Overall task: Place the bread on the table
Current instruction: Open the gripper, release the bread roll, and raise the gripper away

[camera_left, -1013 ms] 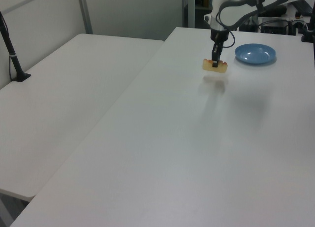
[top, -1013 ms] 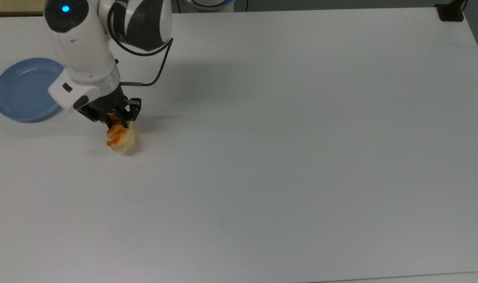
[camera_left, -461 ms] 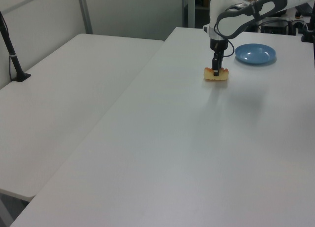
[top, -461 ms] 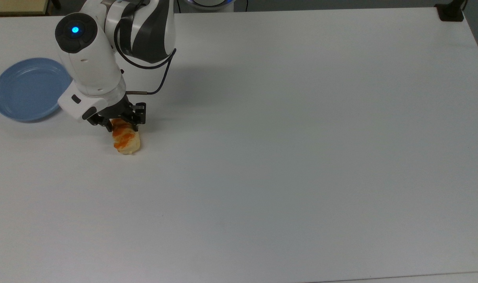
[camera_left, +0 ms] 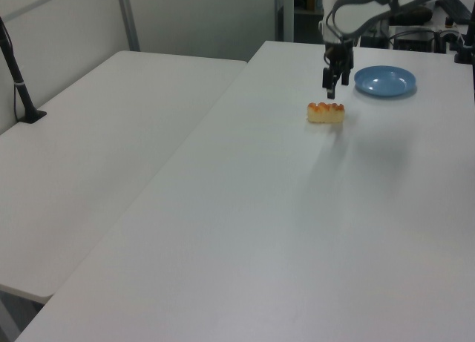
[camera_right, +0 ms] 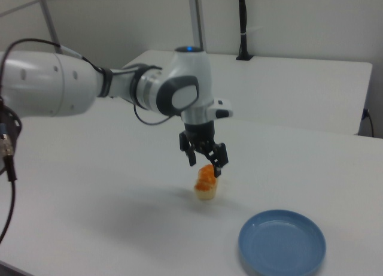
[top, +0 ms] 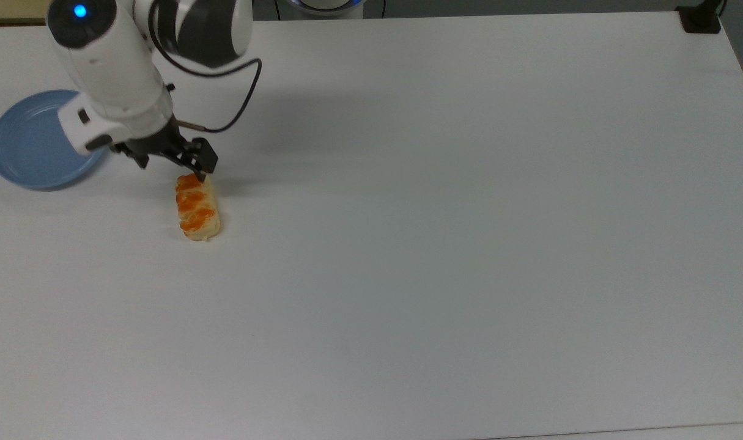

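Note:
The bread point(top: 197, 208), a pale-yellow bun with orange stripes, lies flat on the white table point(top: 438, 244), stripes up. My gripper point(top: 174, 160) hangs open just above the bun's end nearest the plate, fingers spread, holding nothing. In the left view the bread point(camera_left: 326, 113) rests on the table point(camera_left: 297, 223) below the raised gripper point(camera_left: 332, 86). In the right view the gripper point(camera_right: 205, 163) hovers over the bread point(camera_right: 205, 183) with a clear gap between its fingers.
An empty round blue plate point(top: 35, 139) sits at the top view's left, close to the arm; the plate point(camera_right: 282, 243) lies near the right view's bottom edge. A black clamp point(top: 701, 18) holds the far right corner. A second white table point(camera_left: 96, 134) adjoins in the left view.
The gripper lowered the bread onto the table, let go of it and opened. It has since risen and shifted toward the plate, leaving the bun lying flat.

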Robot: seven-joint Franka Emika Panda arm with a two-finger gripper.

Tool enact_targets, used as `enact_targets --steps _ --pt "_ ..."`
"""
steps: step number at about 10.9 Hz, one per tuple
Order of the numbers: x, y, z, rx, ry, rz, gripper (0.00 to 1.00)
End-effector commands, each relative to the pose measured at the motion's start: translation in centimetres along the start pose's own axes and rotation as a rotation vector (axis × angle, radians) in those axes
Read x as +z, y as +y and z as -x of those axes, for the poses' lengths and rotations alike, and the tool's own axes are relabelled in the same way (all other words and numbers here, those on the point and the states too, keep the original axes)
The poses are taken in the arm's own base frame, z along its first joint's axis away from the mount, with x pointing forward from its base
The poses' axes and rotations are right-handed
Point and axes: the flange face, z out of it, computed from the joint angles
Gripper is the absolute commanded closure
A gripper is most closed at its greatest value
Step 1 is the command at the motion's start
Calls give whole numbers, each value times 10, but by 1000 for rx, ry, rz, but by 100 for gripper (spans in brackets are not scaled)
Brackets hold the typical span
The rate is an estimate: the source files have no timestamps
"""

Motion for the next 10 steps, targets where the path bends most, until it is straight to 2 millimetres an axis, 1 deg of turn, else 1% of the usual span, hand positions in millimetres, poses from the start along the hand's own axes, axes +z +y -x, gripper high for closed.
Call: enact_targets --steps 1,3,5,6,8,9,10 --pt "-93 11 45 175 -1 -12 0" --pt "-141 12 69 179 23 -23 0" --pt "-193 14 92 181 106 -58 0" --pt "-212 12 104 177 117 -74 0" --pt "-237 -1 127 90 106 -76 0" --pt "-244 -18 133 16 104 -67 0" --pt "-246 -26 133 -9 106 -60 0"
